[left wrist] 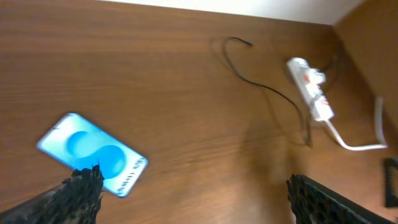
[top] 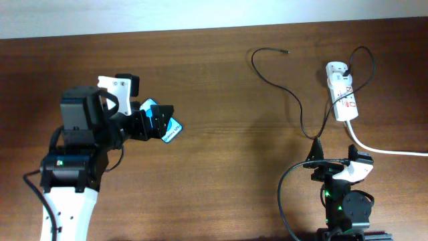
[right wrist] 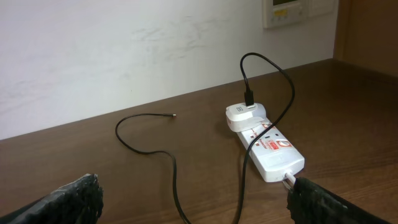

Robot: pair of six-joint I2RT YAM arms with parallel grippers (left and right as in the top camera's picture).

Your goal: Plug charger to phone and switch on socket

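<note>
One phone (left wrist: 93, 152), one socket (top: 342, 92), one charger (right wrist: 248, 98), and a pair of arms ending in the left gripper (left wrist: 194, 182) and the right gripper (right wrist: 194, 183) — nothing doubled.

Phone: flat on the left half of the tabletop (top: 221, 167), about midway between the far and near edges, blue screen up. Long axis slanted from far-left to near-right, white text strip at the near-right end. Partly covered from overhead by the left gripper, hovering above with fingers (left wrist: 78, 196) spread wide, pinching nothing.

Socket: close to the far right corner, long axis roughly far to near, leaning slightly toward the right edge. White plug (right wrist: 244, 116) seated at the far end; thick white cord (top: 401, 152) leaving the near end toward the right edge. Red markings on top, too small to count.

Charger: thin and black, arching up from the plug, dropping past the socket toward the near edge, then curling back in a loop. Free tip (right wrist: 173, 116) on bare wood near the far edge, pointing toward the right edge — well apart from the phone.

Right gripper: by the near edge on the right half, short of the socket, fingers spread, clasping nothing, cable lying on the wood between them.
</note>
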